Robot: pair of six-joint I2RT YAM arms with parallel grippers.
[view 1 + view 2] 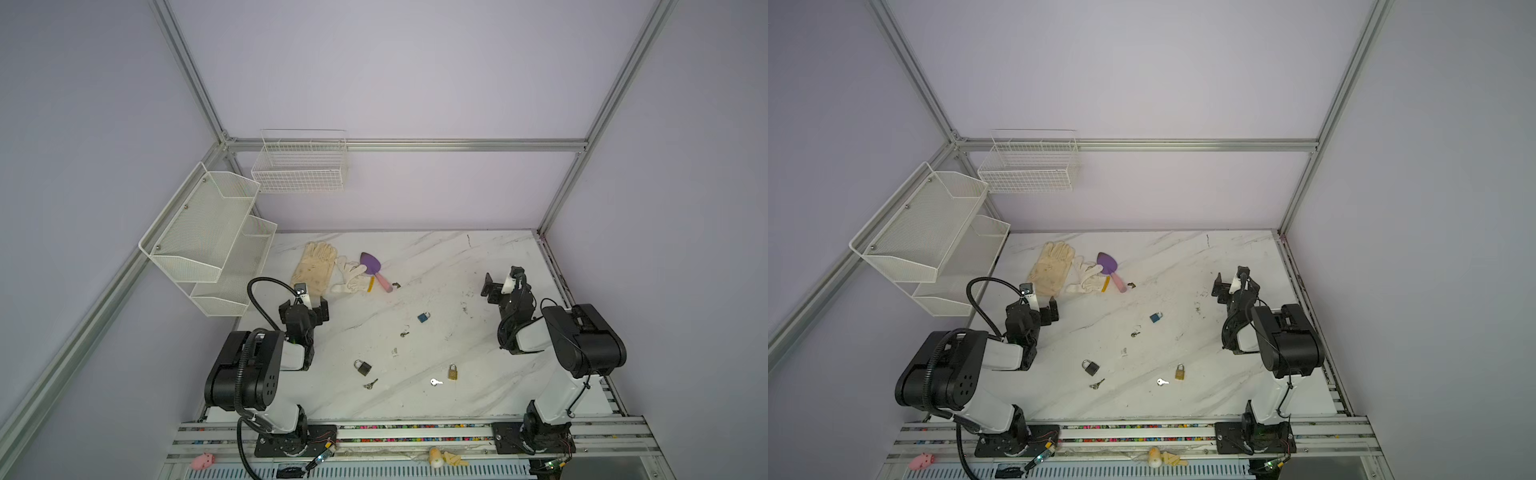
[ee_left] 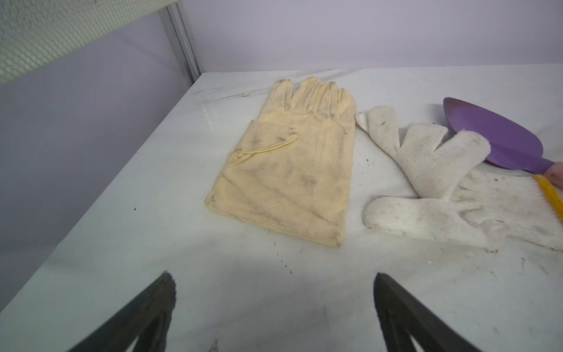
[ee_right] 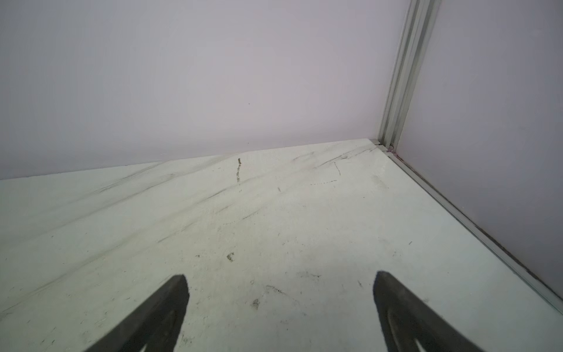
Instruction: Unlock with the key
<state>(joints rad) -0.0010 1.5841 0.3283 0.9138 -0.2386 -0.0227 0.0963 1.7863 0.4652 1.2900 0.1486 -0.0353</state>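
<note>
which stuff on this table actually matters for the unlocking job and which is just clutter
Job: blue padlock, black padlock, brass padlock; dark key, grey key, silver key.
Lying about: yellow glove, white knit glove, purple trowel, wire basket, mesh shelf.

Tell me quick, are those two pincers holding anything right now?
Left pincer: open, holding nothing.
Right pincer: open, holding nothing.

Left arm, right arm crouched — jaws wide.
</note>
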